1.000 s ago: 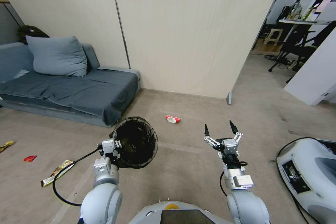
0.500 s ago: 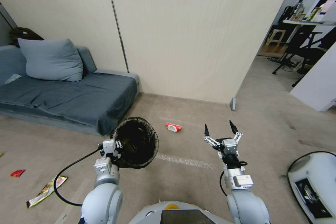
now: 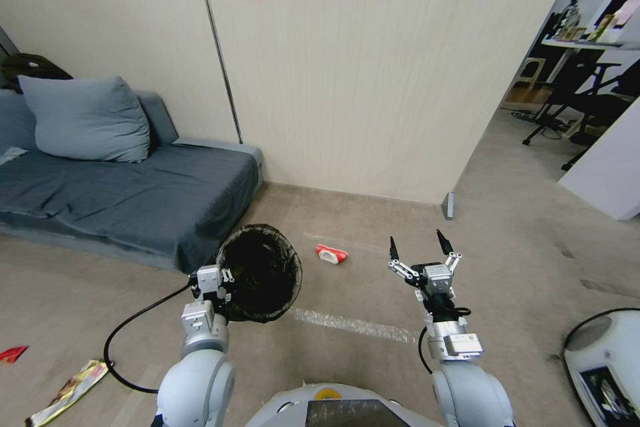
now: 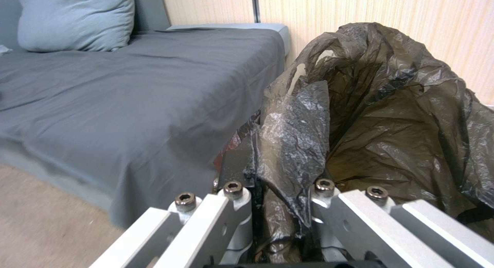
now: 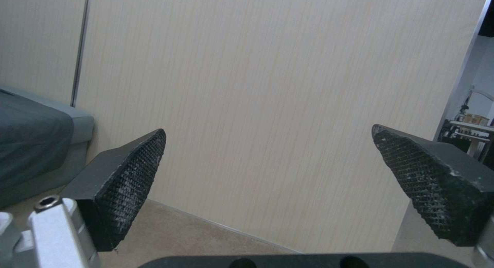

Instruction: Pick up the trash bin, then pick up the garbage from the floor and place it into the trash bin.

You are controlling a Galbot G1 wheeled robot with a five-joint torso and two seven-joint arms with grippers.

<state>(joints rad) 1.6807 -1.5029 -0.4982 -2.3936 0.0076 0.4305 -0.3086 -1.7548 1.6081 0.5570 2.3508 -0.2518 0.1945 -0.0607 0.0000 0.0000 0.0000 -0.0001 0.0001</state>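
Note:
The trash bin [image 3: 261, 272], lined with a crinkled black bag, hangs in front of my left arm with its dark mouth facing up. My left gripper [image 3: 222, 279] is shut on its near rim. In the left wrist view the left gripper [image 4: 268, 171] pinches the folded bag and rim of the trash bin [image 4: 396, 136]. A red-and-white packet of garbage [image 3: 331, 254] lies on the floor between the bin and my right gripper [image 3: 419, 245]. The right gripper is held open and empty above the floor. Its pads [image 5: 131, 179] stand wide apart, facing the wall.
A grey sofa [image 3: 120, 193] with a cushion stands at the left, close behind the bin. A yellow wrapper [image 3: 67, 392] and a red scrap [image 3: 12, 353] lie on the floor at the far left. A white machine [image 3: 603, 373] sits at the lower right. The beige wall [image 3: 373, 67] is ahead, with a doorway at the right.
The whole head view has shifted: the sofa and floor litter slid left and the packet came slightly nearer, so the camera moved. Both arms hold the same pose, bin still gripped.

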